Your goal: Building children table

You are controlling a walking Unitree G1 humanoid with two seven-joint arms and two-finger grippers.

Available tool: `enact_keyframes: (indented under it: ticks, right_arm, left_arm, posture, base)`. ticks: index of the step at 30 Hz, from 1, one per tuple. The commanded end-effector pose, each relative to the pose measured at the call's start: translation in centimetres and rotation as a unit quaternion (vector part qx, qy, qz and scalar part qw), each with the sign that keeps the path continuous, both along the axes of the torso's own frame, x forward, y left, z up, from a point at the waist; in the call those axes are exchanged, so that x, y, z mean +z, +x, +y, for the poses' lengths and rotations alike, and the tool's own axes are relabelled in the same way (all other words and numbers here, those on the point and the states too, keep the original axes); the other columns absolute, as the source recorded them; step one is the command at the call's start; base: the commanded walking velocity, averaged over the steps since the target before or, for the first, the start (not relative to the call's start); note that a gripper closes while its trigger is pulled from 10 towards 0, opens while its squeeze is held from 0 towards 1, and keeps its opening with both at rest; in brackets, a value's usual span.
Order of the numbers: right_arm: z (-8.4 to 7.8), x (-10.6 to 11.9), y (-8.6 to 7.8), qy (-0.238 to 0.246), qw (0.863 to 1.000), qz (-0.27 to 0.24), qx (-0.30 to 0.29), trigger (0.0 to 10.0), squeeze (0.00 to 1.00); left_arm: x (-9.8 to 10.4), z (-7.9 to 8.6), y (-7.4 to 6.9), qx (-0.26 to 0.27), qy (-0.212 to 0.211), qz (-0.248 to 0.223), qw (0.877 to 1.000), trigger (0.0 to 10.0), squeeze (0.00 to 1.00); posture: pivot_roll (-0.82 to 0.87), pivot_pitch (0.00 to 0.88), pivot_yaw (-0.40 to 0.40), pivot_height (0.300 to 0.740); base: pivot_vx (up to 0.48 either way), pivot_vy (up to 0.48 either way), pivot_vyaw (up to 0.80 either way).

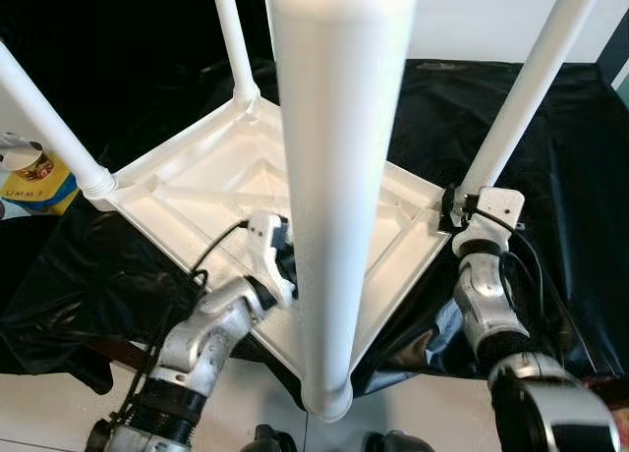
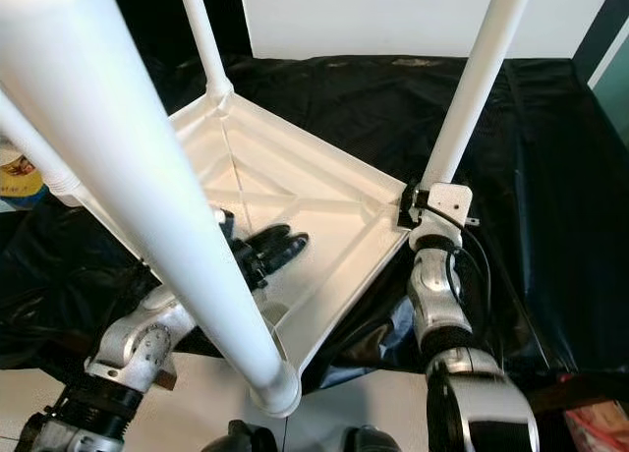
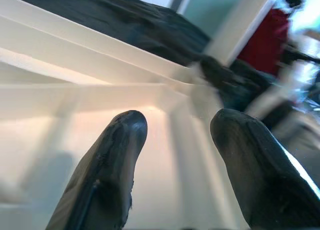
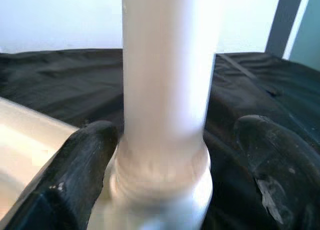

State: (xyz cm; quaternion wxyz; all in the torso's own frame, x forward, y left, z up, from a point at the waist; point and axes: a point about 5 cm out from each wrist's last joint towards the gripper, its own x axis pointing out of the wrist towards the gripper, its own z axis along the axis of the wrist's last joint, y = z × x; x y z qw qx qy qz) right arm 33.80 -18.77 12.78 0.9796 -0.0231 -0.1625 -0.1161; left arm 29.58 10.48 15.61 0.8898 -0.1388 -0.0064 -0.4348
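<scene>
Black sheet (image 1: 550, 177) underlies table (image 2: 324, 226); right claw (image 4: 170, 155) straddles leg (image 4: 167, 80).

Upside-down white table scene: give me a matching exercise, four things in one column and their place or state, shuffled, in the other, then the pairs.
Things:
1. Left claw
2. Right claw
3. Black sheet
4. Yellow container

Places or states:
A. Spread under the table
B. Fingers either side of a leg's base at the table's right corner
C. Open, lying inside the tabletop's underside
D. Beside the table, on the robot's left

Pairs: 1-C, 2-B, 3-A, 4-D
</scene>
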Motion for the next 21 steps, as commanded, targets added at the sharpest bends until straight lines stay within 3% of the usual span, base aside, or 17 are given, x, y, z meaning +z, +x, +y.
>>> enact_keyframes:
  ticks: [1,6,7,10,13,21]
  right_arm:
    - [0.3,-0.1,-0.4,0.0,1.0,-0.005,0.013,10.0,0.0]
    - [0.5,-1.4,-2.4,0.008,1.0,0.01,0.022,10.0,0.0]
    - [0.6,-2.2,-3.4,0.022,0.999,0.026,0.022,10.0,0.0]
    - [0.6,-2.5,-3.7,0.03,0.999,0.035,0.02,10.0,0.0]
    - [1.1,-3.4,-4.8,0.035,0.997,0.063,0.019,10.0,0.0]
    - [1.8,-3.8,-5.4,0.051,0.995,0.085,0.028,10.0,0.0]
  left_arm:
    - [-0.2,0.2,-0.1,-0.011,0.009,-0.012,1.0,10.0,0.0]
    - [0.4,1.8,-0.2,0.007,0.021,-0.028,0.999,10.0,0.0]
    - [0.6,2.6,-0.2,0.016,0.04,-0.04,0.998,10.0,0.0]
    - [0.6,3.0,-0.2,0.021,0.049,-0.045,0.998,10.0,0.0]
    - [1.0,4.4,0.0,0.035,0.078,-0.058,0.995,10.0,0.0]
    - [1.9,6.4,-0.1,0.041,0.123,-0.085,0.988,10.0,0.0]
  posture:
    - [-0.11,0.149,0.054,0.74]
    - [-0.11,0.154,0.048,0.74]
    - [-0.1,0.156,0.045,0.74]
    - [-0.1,0.156,0.045,0.74]
    - [-0.1,0.156,0.038,0.74]
    - [-0.09,0.155,0.035,0.74]
  base:
    - [0.0,0.0,0.0]
    - [0.0,0.0,0.0]
    - [0.0,0.0,0.0]
    - [0.0,0.0,0.0]
    - [0.0,0.0,0.0]
    - [0.0,0.0,0.0]
